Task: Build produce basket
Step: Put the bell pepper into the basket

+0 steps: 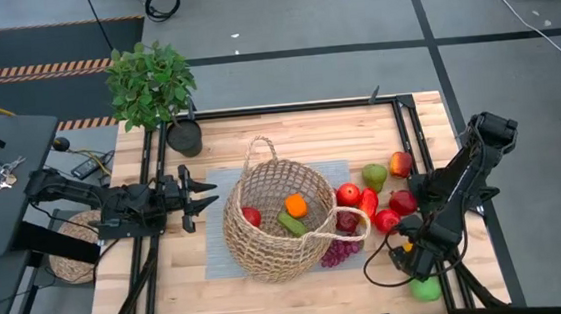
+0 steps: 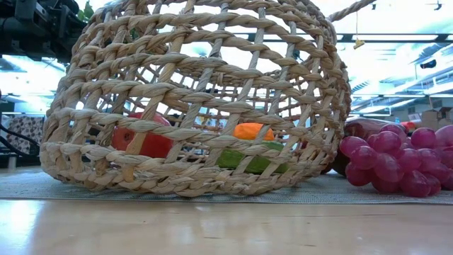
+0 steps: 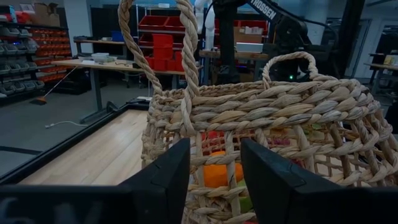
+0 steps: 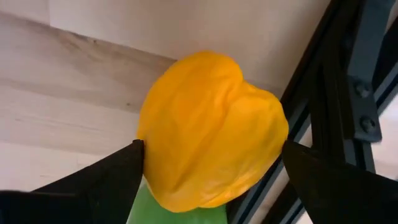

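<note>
The basket [image 1: 278, 220], big tan open-weave wicker, sits mid-table on a grey mat [image 1: 218, 250], an orange [image 1: 295, 206], green piece and red apple inside. Purple grapes [image 1: 337, 252] lie beside it. Right gripper [image 4: 211, 163] gapes wide around a yellow pepper [image 4: 211, 127] at the table's right edge. Left gripper [image 1: 203, 195] waits left of the basket, fingers parted.

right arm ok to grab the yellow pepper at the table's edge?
Probably yes: the right gripper is open, its fingers flanking the glossy yellow pepper. Nothing sits between them; the black frame rail runs close beside.
</note>
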